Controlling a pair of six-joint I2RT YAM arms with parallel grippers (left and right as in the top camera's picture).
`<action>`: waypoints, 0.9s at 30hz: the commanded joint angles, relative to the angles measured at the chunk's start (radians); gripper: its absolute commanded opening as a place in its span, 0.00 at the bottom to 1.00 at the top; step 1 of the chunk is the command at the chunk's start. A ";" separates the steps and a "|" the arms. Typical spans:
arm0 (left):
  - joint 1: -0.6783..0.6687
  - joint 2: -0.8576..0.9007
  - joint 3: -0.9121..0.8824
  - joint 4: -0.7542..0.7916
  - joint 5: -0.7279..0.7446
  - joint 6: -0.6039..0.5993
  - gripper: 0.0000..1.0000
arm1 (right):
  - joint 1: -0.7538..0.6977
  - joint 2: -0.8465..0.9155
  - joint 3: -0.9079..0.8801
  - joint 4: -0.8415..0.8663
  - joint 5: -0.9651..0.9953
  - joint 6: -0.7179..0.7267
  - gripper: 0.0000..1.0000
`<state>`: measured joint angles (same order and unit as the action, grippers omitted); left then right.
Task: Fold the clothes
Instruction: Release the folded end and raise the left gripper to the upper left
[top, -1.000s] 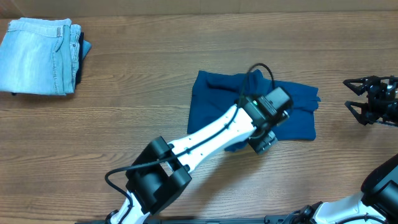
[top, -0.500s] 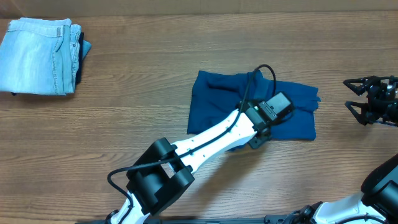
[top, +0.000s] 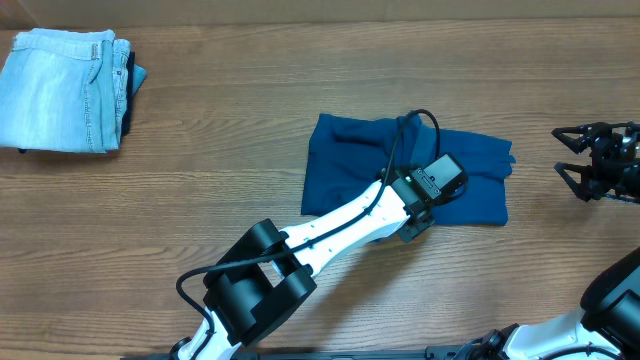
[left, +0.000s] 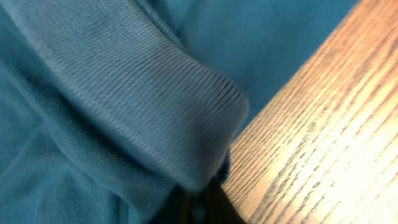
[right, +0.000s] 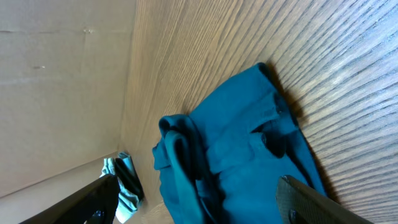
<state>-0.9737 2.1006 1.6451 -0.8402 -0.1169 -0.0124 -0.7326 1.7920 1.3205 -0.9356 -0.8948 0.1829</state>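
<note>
**Three views, one shirt**

Overhead looks straight down on my whole table (top: 200, 230) from high up. My left wrist camera is jammed right against the polo shirt (left: 112, 93), with a ribbed edge, perhaps a sleeve cuff, reaching into the middle of the frame. My right wrist camera sits well back, looking low across the wood at that same shirt, jeans (right: 126, 174) beyond.

I'm looking down on a wood-grain counter (top: 200, 150), with the grain running left to right across the overhead view. A deep teal polo shirt (top: 345, 165) lies on it just off centre toward 3 o'clock. It is bunched into a rough rectangle, rumpled along its far edge, with a corner poking out on the right. Out at 10 o'clock, well apart from the shirt, a folded pair of pale blue jeans (top: 60, 90) lies flat. A darker blue edge shows along their right side.
</note>
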 joint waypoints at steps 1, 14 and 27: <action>-0.003 0.005 0.076 0.019 0.016 -0.020 0.04 | -0.002 0.000 -0.004 0.003 -0.020 -0.004 0.84; -0.003 0.005 0.172 0.193 0.085 -0.132 0.10 | -0.002 0.000 -0.004 0.003 -0.020 -0.004 0.84; -0.013 0.005 0.172 0.012 0.083 -0.145 0.51 | -0.002 0.000 -0.004 -0.002 -0.020 -0.005 0.84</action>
<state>-0.9756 2.1025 1.7943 -0.7895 0.0071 -0.1402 -0.7326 1.7920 1.3205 -0.9363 -0.8944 0.1829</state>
